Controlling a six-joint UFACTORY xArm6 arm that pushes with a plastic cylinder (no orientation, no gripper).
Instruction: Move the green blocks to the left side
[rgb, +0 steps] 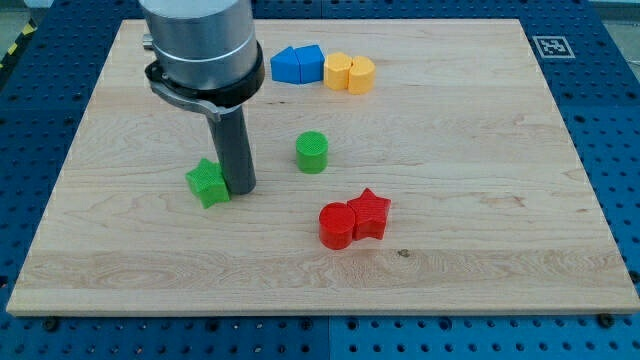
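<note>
A green star block (208, 183) lies left of the board's middle. A green cylinder block (312, 152) stands near the middle, to the star's right and a little higher in the view. My tip (241, 190) rests on the board right against the green star's right side, between the two green blocks. The rod rises from it to the grey arm body (198, 45) at the view's top left.
A red cylinder (336, 225) and a red star (371, 213) touch each other below the middle. Two blue blocks (297, 65) and two yellow blocks (350, 73) sit in a row near the top edge. The wooden board (500, 200) lies on a blue perforated table.
</note>
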